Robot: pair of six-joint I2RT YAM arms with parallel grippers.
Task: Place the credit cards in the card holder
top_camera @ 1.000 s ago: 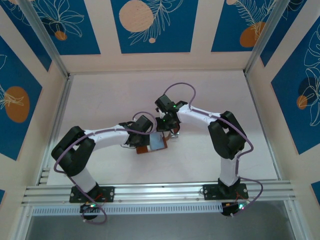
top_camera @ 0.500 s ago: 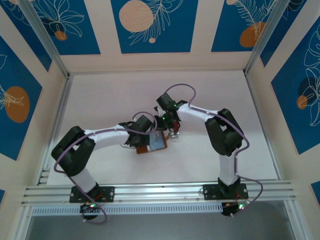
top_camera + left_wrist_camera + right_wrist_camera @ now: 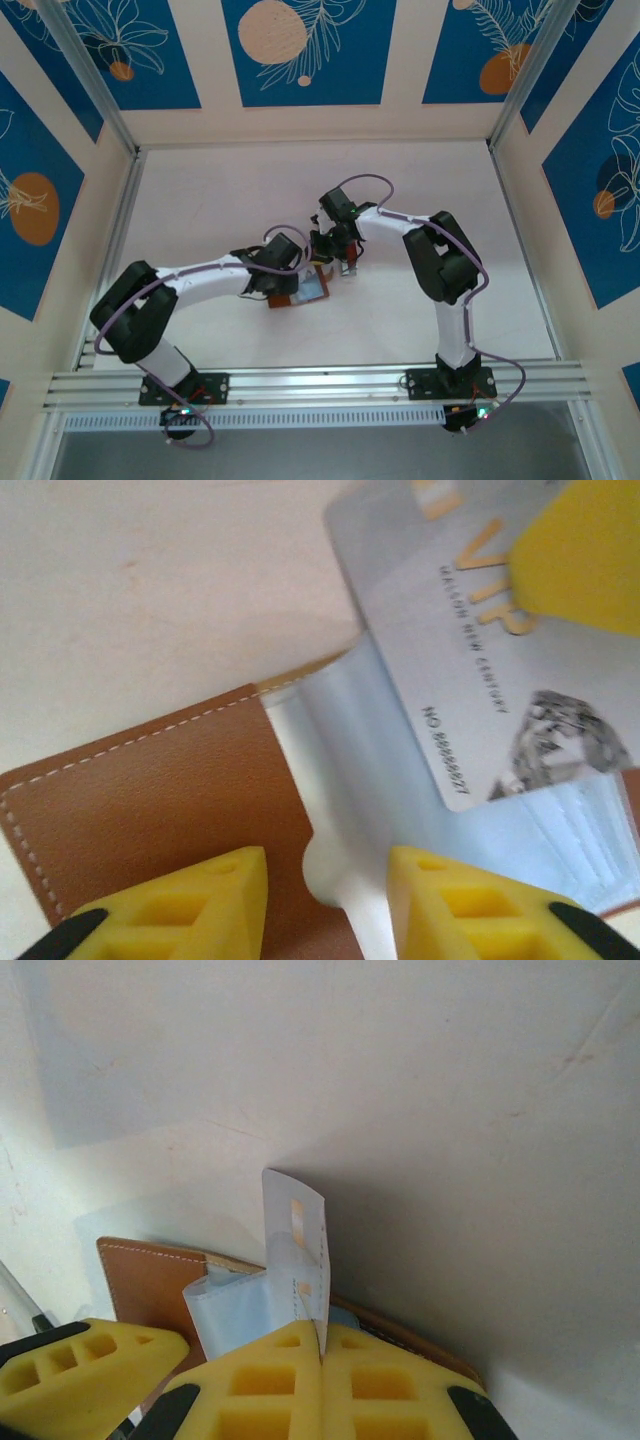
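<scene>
L end effector (image 3: 325, 900) over pale tabletop (image 3: 200, 200), blue-motif walls (image 3: 330, 60)

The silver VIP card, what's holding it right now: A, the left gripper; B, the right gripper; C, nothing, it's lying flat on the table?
B: the right gripper is shut on the VIP card, which stands on edge between its fingers, while the left gripper is open by the card holder.
</scene>
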